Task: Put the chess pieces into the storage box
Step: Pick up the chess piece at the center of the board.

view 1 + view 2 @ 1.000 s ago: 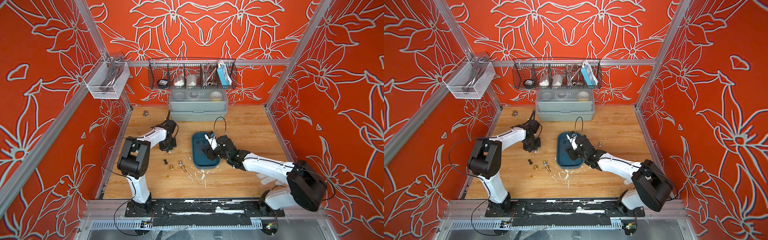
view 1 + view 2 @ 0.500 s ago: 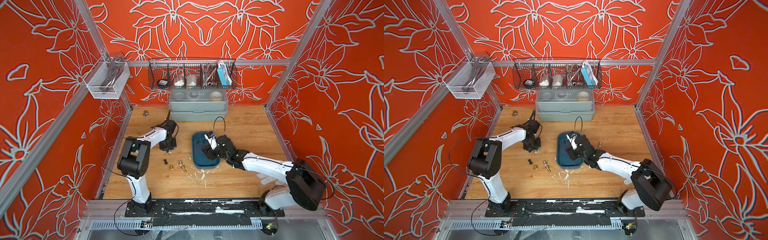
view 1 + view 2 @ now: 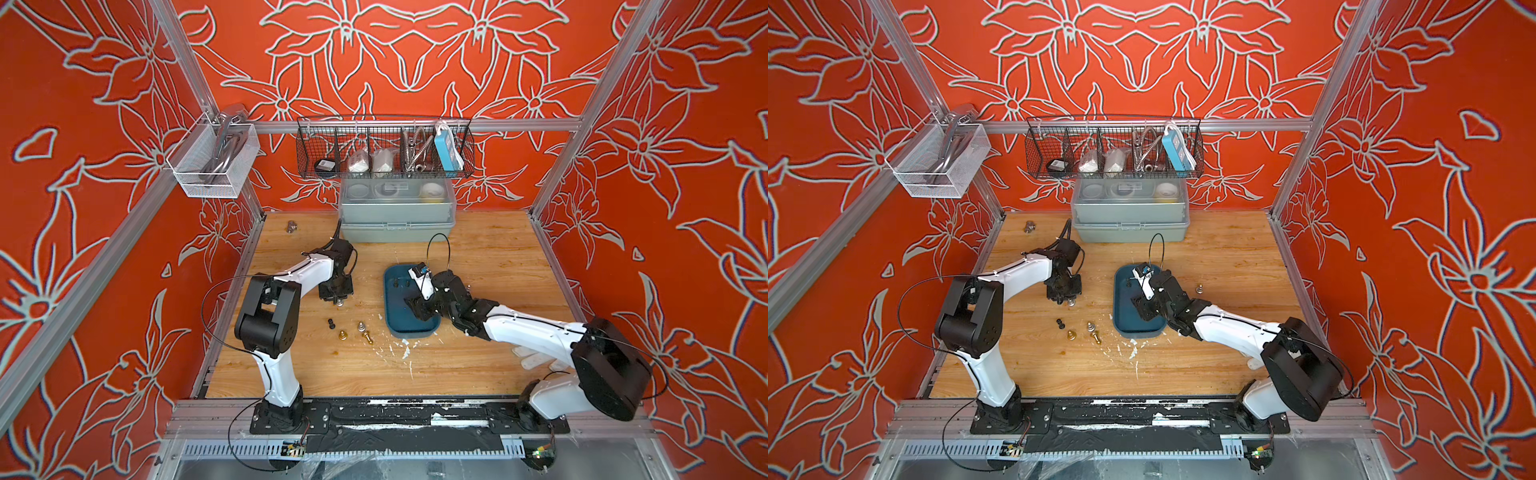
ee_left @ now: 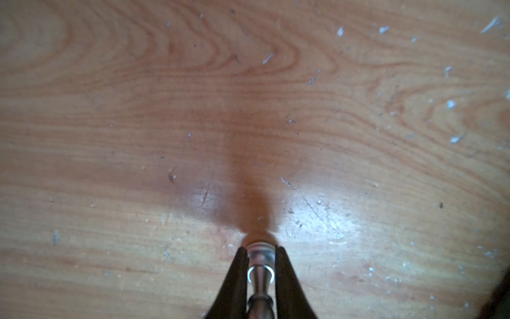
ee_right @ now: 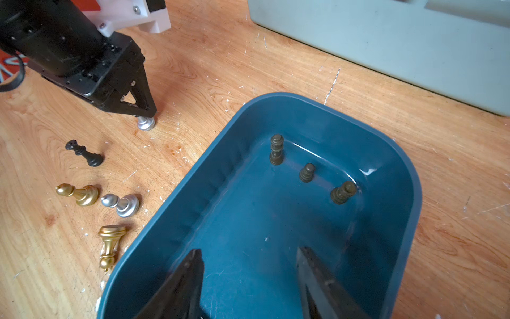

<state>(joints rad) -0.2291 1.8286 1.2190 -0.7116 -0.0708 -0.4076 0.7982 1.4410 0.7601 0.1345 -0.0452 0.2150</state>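
Mid-pick: left gripper (image 5: 146, 111) pinches a silver piece (image 5: 145, 124) standing on the table (image 5: 220, 55), box (image 3: 397, 311) at its 3 o'clock, right gripper (image 5: 249, 252) hanging wide over it; next likely calls for a clean lift, then a carry over the rim

Glossy smooth plastic storage box (image 5: 248, 215), shiny metallic-looking chess pieces (image 5: 122, 205), scuffed grainy wooden tabletop (image 5: 220, 55).
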